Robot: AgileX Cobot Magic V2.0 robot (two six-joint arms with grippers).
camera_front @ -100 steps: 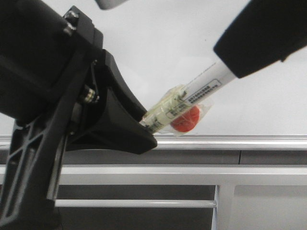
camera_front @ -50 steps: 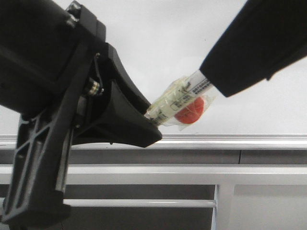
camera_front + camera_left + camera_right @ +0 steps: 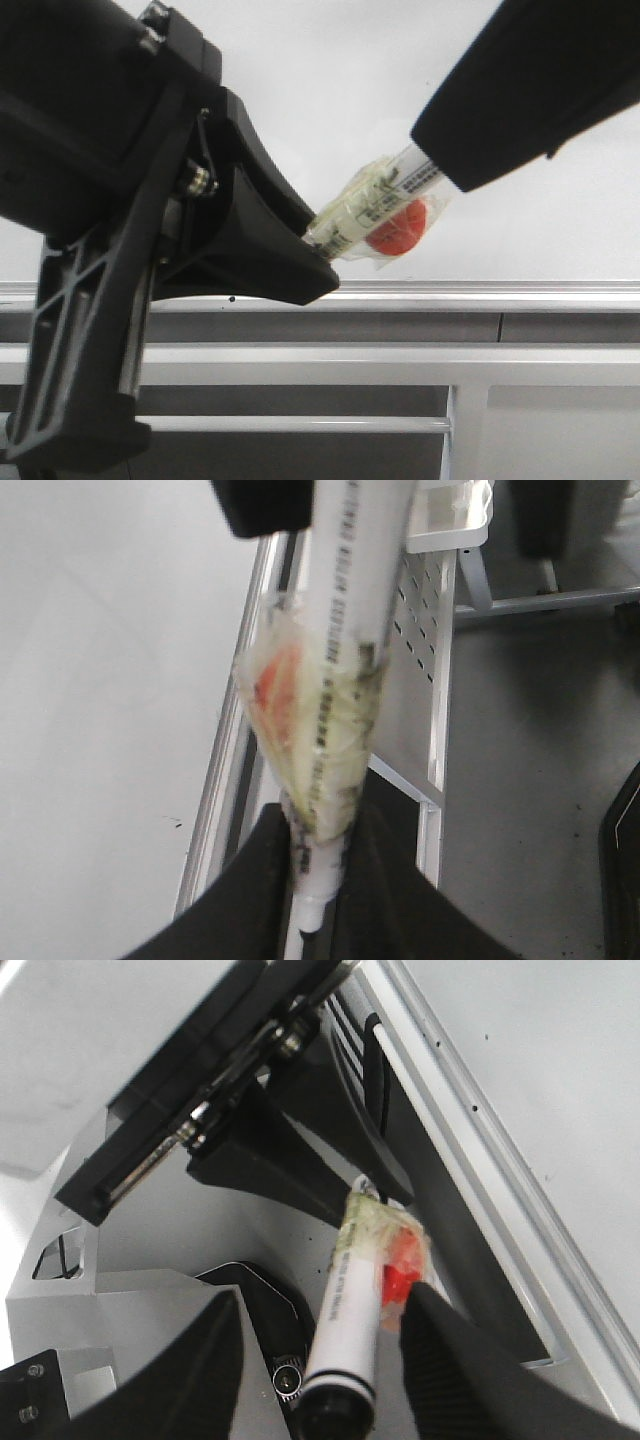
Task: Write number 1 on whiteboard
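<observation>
A white marker [image 3: 378,200], wrapped in yellowed tape with a red piece stuck to it, slants in front of the whiteboard [image 3: 330,80]. My left gripper [image 3: 318,262] is shut on its lower end. The left wrist view shows the marker [image 3: 345,630] pinched between the black fingers [image 3: 250,900] of the left gripper [image 3: 318,880]. My right gripper [image 3: 435,165] reaches over the upper end. In the right wrist view it [image 3: 325,1305] stands open around the marker [image 3: 350,1260], with a gap on one side. The number 1 is out of view.
The board's aluminium bottom rail [image 3: 480,292] runs across, with a grey metal frame and white bar [image 3: 300,360] below it. A perforated white panel [image 3: 420,630] and a white tray [image 3: 450,520] lie beside the board [image 3: 100,680]. Tiny black specks [image 3: 486,1036] dot the board.
My right gripper has slid down along the marker toward the left gripper, covering more of the barrel. The left gripper and marker have risen slightly. Little moved in the last half second.
</observation>
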